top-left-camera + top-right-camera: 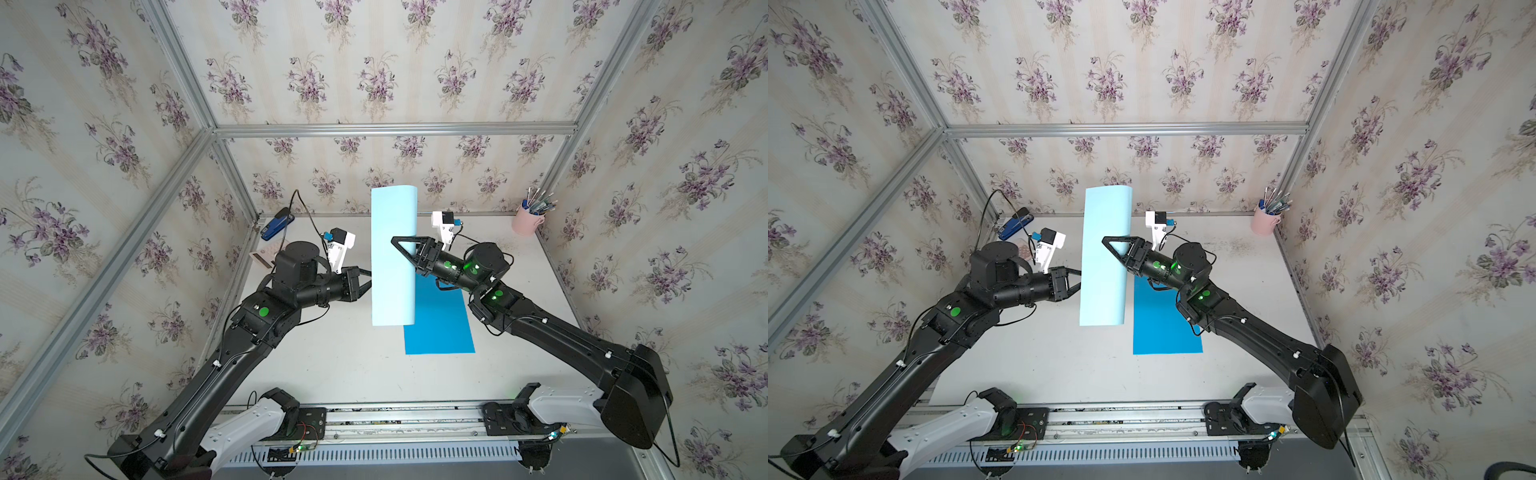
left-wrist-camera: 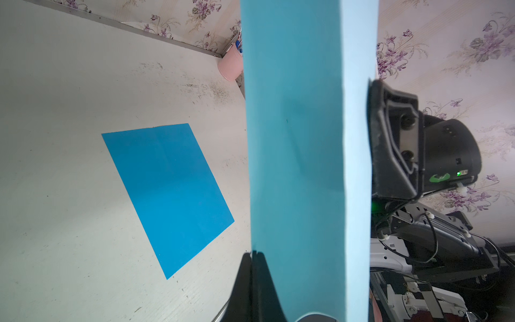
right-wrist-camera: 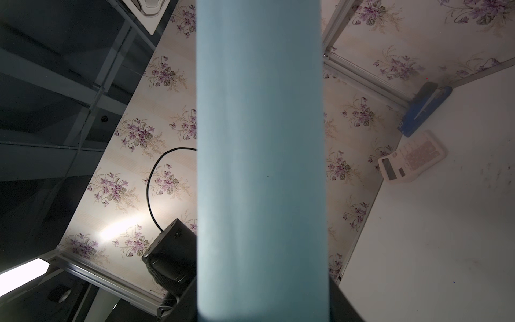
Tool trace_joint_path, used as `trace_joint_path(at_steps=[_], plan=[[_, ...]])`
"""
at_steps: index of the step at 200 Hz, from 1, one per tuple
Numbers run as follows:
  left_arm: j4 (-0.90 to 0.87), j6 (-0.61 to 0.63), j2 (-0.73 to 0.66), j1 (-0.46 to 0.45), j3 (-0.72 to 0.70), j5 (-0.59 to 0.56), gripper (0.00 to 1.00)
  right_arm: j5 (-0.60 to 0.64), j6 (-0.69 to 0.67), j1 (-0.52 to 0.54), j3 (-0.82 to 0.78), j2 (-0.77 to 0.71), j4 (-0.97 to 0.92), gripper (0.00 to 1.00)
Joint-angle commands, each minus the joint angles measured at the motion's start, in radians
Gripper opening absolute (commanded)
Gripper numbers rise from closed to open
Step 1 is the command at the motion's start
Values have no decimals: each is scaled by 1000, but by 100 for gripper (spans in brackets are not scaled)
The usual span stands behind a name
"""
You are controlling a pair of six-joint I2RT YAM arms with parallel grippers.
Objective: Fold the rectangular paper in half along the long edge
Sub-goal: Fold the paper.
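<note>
Left wrist view, nearest me: the left gripper (image 2: 252,267) is pinched shut on an edge of the pale paper (image 2: 301,167), which is held up clear of the table (image 2: 55,195). Past it a darker blue sheet (image 2: 167,192) lies flat. Right wrist view shows what that one hides: the right gripper (image 3: 263,281) with jaws apart astride the paper's rounded bend, then a calculator (image 3: 412,157) and stapler (image 3: 423,108) beyond.
</note>
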Motion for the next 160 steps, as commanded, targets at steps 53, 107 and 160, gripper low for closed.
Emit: trace_joint_path(at_steps=[53,107,160], plan=[[32,0,-4,0,-2,11,0,26,25,-1,-29,-13,105,45],[36,0,-5,1,-1,11,4,28,48,-1,-52,-17,155,40],[31,5,-20,1,6,1,26,24,57,-7,-59,-19,182,38]])
